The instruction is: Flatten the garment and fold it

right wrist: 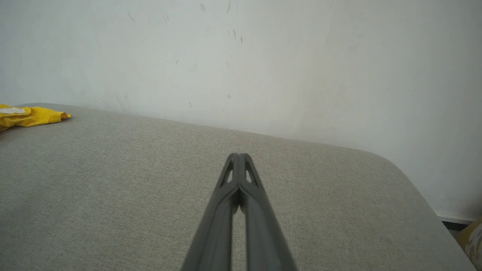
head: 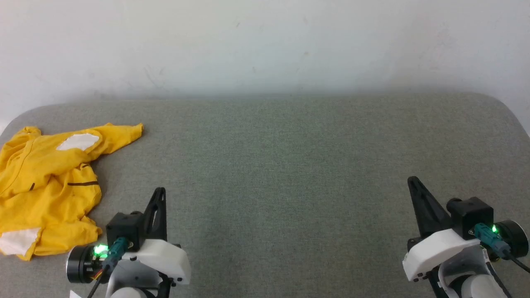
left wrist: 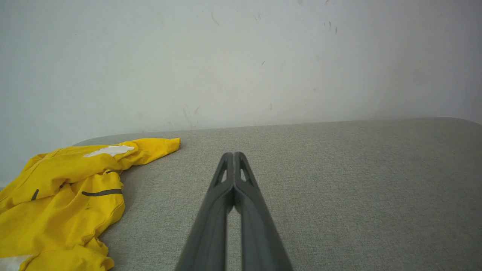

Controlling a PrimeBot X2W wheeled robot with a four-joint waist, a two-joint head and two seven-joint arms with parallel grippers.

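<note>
The garment (head: 45,182) is a bright yellow long-sleeved top lying crumpled at the far left of the grey table, with white patches and thin black stripes showing. From the left wrist it is the garment (left wrist: 64,195) at lower left; from the right wrist one sleeve of the garment (right wrist: 30,114) shows at the far left edge. My left gripper (head: 160,191) hovers just right of the top, shut and holding nothing, its fingertips (left wrist: 234,155) pressed together. My right gripper (head: 412,180) is far off at the lower right, shut and empty too, fingertips (right wrist: 238,156) touching.
The grey fabric-covered table (head: 273,165) has rounded corners and butts against a white wall (head: 265,41). Its right edge drops to the floor, where a yellowish patterned object (right wrist: 472,237) lies. A broad bare stretch of table lies between the two grippers.
</note>
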